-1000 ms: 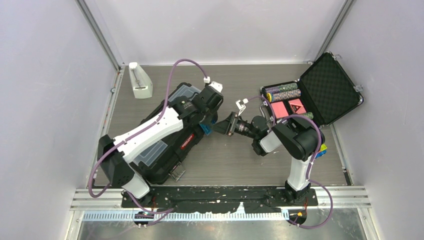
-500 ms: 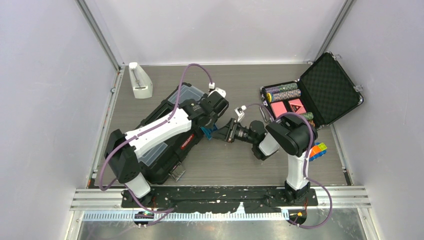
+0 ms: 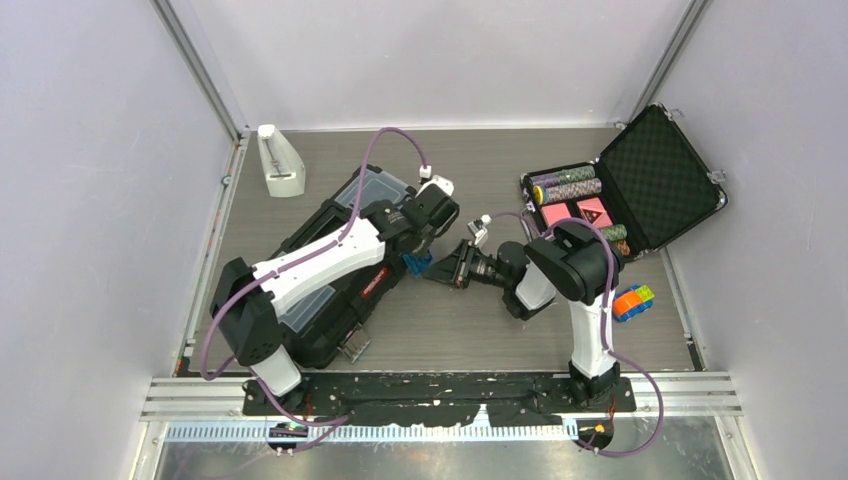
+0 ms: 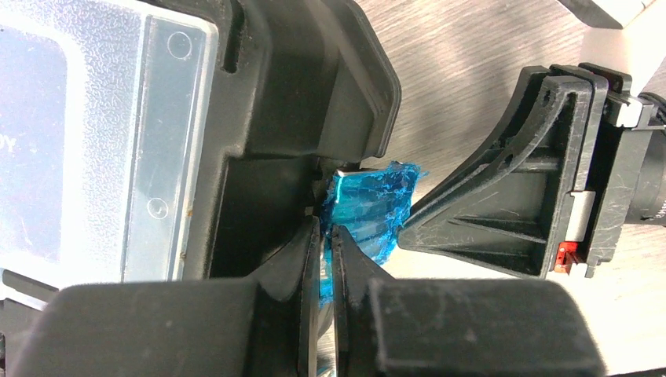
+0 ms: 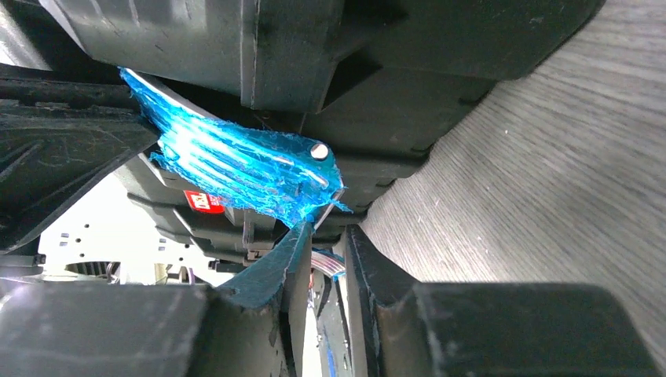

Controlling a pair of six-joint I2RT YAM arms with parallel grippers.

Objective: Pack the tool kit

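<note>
Left gripper (image 4: 326, 236) clamped on blue latch (image 4: 365, 204) of toolbox (image 4: 290, 102). Right gripper (image 5: 328, 236) set narrow, tips touching same latch from opposite side; grip cannot be told. Toolbox laid on desk (image 4: 471, 71).

Your left arm (image 3: 310, 265) runs low and diagonal from its base toward the far right, wrist tipped down; your left gripper (image 4: 326, 236) has its fingers pinched almost flat together on the edge of the blue latch (image 4: 369, 200). Your right arm (image 3: 592, 330) stands upright off its base, elbow folded high, forearm doubling back low to the left; your right gripper (image 5: 323, 236) points left at the other one, tips just beside it, one tip touching that latch; fingers nearly together, thin slit, nothing in it.
</note>
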